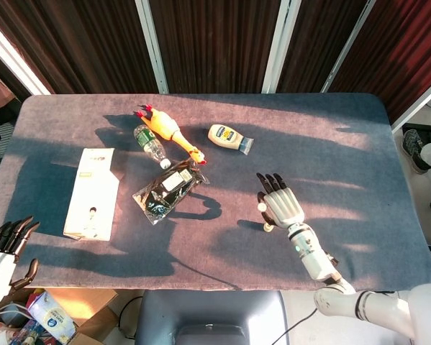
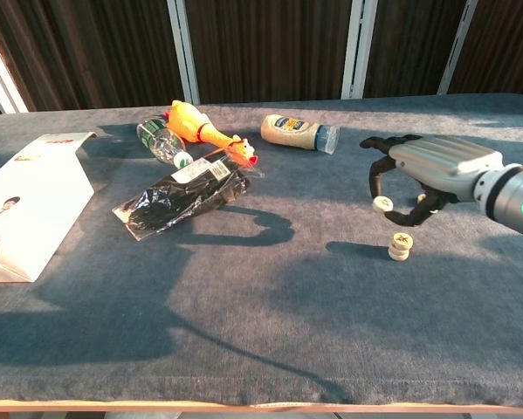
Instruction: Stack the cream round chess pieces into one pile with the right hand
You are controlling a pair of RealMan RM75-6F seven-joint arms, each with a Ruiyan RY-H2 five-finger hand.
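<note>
My right hand point(image 2: 429, 171) hovers above the table at the right and pinches one cream round chess piece point(image 2: 382, 204) between thumb and a finger, lifted off the cloth. Just below and slightly right of it, a short pile of cream pieces point(image 2: 401, 248) stands on the table. From the head view, the held piece point(image 1: 261, 208) sits at the left side of the right hand point(image 1: 280, 204), with the pile point(image 1: 268, 227) just nearer to me. My left hand point(image 1: 2, 250) hangs off the table's near-left corner, fingers apart and holding nothing.
On the grey table cloth point(image 2: 244, 288), a mayonnaise bottle point(image 2: 298, 133) lies behind the right hand. Further left are a rubber chicken point(image 2: 202, 131), a water bottle point(image 2: 161, 142), a black packet point(image 2: 184, 197) and a white box point(image 2: 27, 202).
</note>
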